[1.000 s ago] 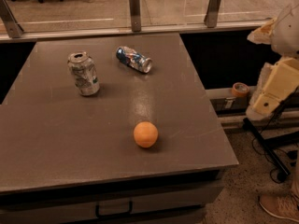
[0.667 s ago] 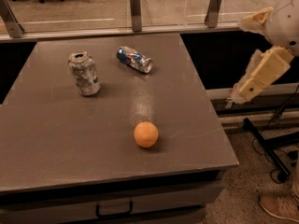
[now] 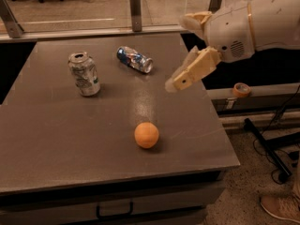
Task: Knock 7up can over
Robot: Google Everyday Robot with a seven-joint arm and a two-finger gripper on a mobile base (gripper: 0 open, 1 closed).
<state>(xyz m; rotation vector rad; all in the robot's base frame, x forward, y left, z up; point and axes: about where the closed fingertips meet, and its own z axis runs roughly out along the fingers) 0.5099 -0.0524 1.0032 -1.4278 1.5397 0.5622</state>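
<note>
Near the front of the worktop (image 3: 56, 163) sits an orange (image 3: 146, 135). Right of centre, the end effector (image 3: 180, 51) hangs spread wide and empty, well apart from the 7up can (image 3: 84, 74), which stands upright at upper left. A sideways push high on its body should tip it, keeping clear of the blue can (image 3: 135, 60) lying beyond. The frame's right edge cuts off the arm.

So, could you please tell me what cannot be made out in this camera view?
- 7up can: upright; label print too small to read.
- Gripper, open above the table's right side: arm behind it cut off by the right edge.
- Shoe: cut off by the bottom right corner.
</note>
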